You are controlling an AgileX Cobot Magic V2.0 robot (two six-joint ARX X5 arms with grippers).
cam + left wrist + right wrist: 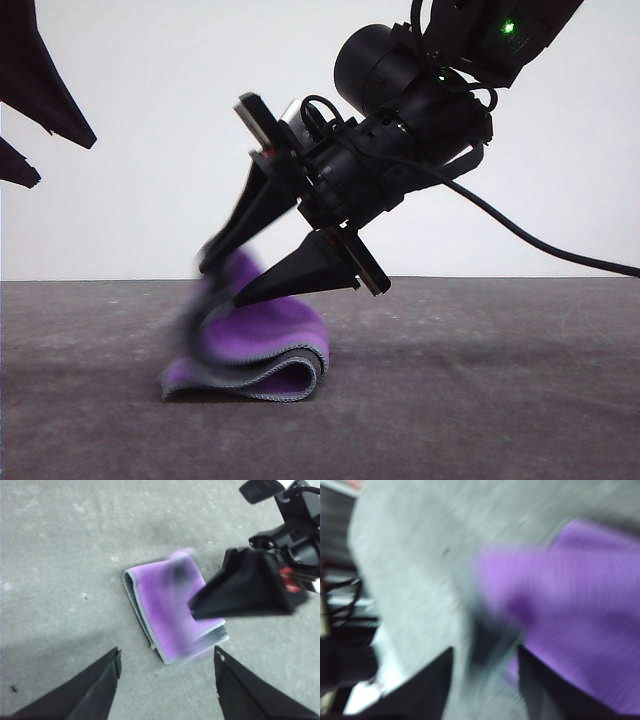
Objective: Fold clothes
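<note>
Grey felt-like table (500,400) carries everything. The right gripper (222,282) leans low over the cloth (262,345), its fingers spread apart and blurred; whether an edge is pinched I cannot tell. The left gripper (167,667) hangs open and empty nearby. The cloth lies mid-table, doubled over, purple up, grey hem showing. One fold looks made; flattening or a second fold probably remains.

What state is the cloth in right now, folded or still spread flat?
Folded, loosely. The cloth lies doubled over on the table, purple face out, grey stitched edge stacked in layers. One blurred corner rises toward the right gripper; whether it is gripped, cannot tell.
</note>
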